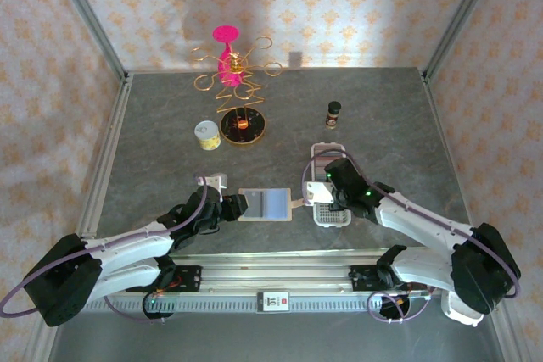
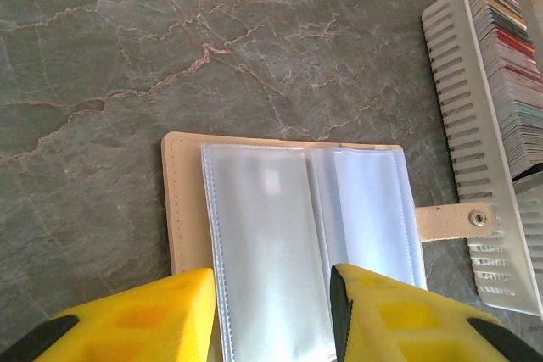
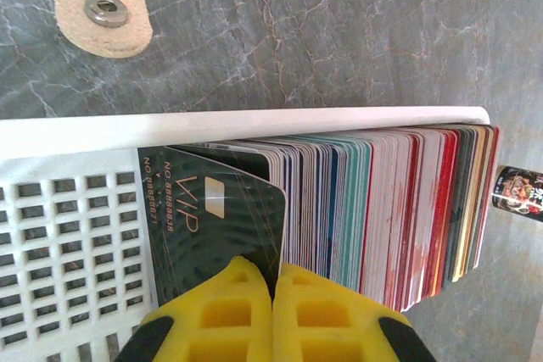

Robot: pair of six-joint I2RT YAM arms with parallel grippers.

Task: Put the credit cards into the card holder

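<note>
The beige card holder [image 2: 182, 209] lies open on the table, clear sleeves up, with its snap tab [image 2: 454, 220] pointing toward the tray. My left gripper [image 2: 271, 315] stands open over its near edge, one yellow finger on each side of the left sleeve. A dense row of credit cards [image 3: 382, 209] stands on edge in the white perforated tray [image 3: 76, 209]. My right gripper [image 3: 273, 294] is shut on the edge of a dark VIP card [image 3: 212, 209] at the front of the row. From above, the card holder [image 1: 265, 205] lies between the left gripper [image 1: 229, 207] and the right gripper [image 1: 322, 191].
The tray [image 1: 329, 209] lies just right of the holder. Further back stand a small dark bottle [image 1: 333, 113], a yellow-white tin [image 1: 207, 134] and a pink and gold wire stand [image 1: 231, 74] with a gold-rimmed round base. Patterned walls enclose the table.
</note>
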